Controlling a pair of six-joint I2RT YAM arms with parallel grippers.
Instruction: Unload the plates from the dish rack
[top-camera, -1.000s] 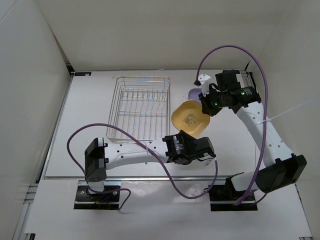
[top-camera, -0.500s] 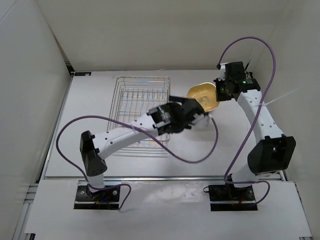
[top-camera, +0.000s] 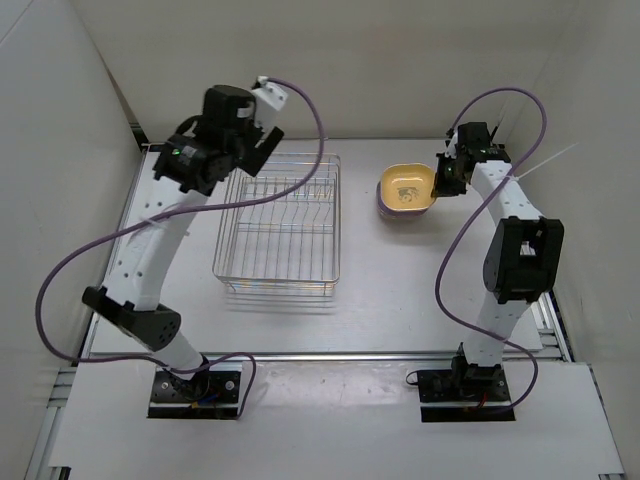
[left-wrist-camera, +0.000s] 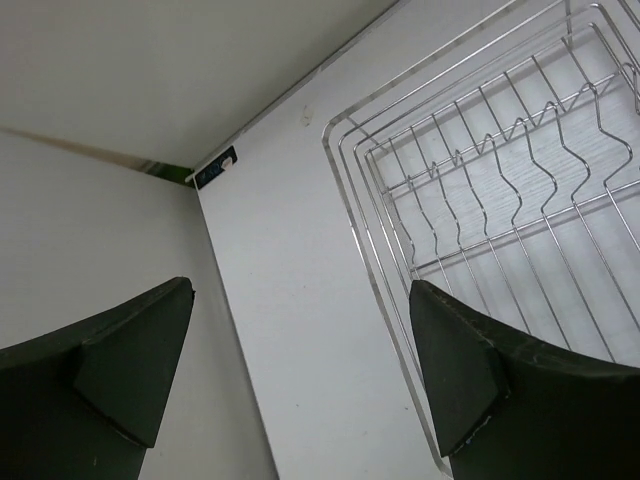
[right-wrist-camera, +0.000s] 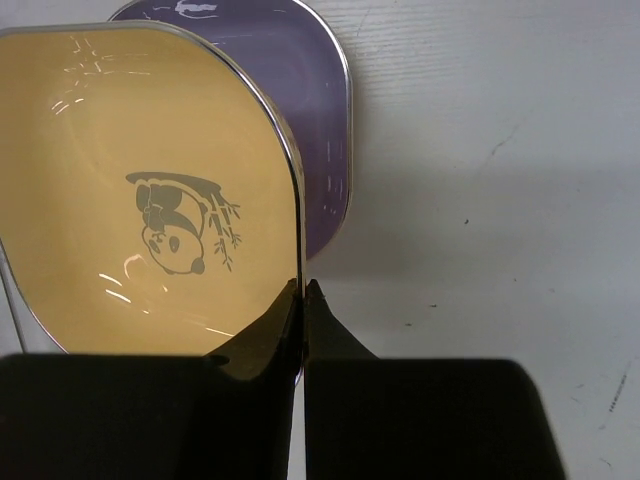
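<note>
The right gripper (top-camera: 441, 180) is clamped on the near rim of a yellow plate (top-camera: 407, 187), and the reason looks plain enough: the plate sits squarely over a purple plate (top-camera: 383, 205) on the table (top-camera: 400, 290), to the right of the dish rack (top-camera: 280, 240) and well apart from it, so I take this as a plate being set onto a stack outside the rack. The left gripper (left-wrist-camera: 300, 290) is high above the rack's far left corner with its fingers spread wide and nothing between them; I judge it is still swinging left to get out of the way, since the rack below shows only bare wires and dividers. From overhead you get the whole layout, both arms, the rack with no plate standing in it, and only a thin purple edge peeking out from under the yellow one. The right wrist camera gives what that view cannot: the two fingertips pinched on the plate's thin rim, a little panda printed in its middle, and a good strip of the purple plate beyond it. I cannot tell whether the yellow plate already rests on the purple one or hovers just over it. No other plates show separately in any view. The left wrist camera alone confirms the empty gap between those fingers.
</note>
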